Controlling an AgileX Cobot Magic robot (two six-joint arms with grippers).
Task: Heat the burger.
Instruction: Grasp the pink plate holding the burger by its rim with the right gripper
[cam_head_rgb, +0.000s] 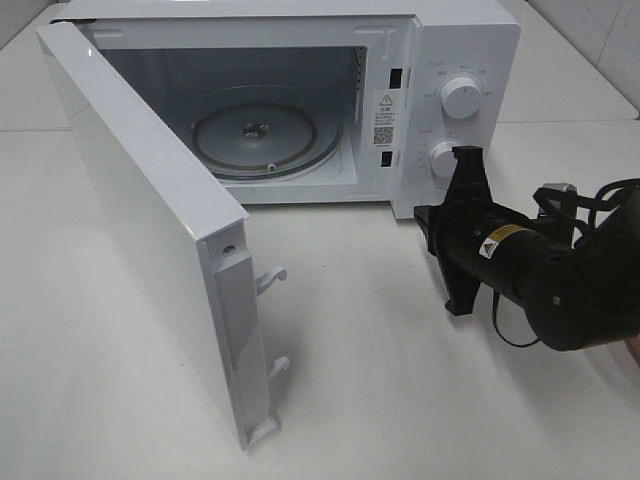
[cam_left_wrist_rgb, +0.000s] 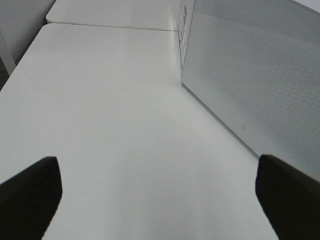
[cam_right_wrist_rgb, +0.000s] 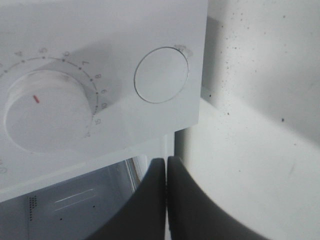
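Exterior high: microwave (cam_head_rgb: 450, 60) at upper centre, its door (cam_head_rgb: 140, 220) swung open at left. The right gripper (cam_head_rgb: 425, 215) sits at right, jaws pressed together, empty, below the lower knob (cam_head_rgb: 445, 157).

Left wrist: left gripper (cam_left_wrist_rgb: 160, 200) spread wide, empty, over the table (cam_left_wrist_rgb: 110, 100).

Right wrist: closed fingers (cam_right_wrist_rgb: 150, 210) at bottom centre, under the round button (cam_right_wrist_rgb: 161, 75).

The burger appears in no view.

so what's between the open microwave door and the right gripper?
Only bare white table between microwave door and right gripper, per the exterior high view.

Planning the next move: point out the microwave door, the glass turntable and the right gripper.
microwave door (cam_head_rgb: 150, 220): exterior high view, inner white face.
glass turntable (cam_head_rgb: 295, 140): exterior high view, glass right of hub.
right gripper (cam_right_wrist_rgb: 166, 167): right wrist view, seam between shut fingertips.
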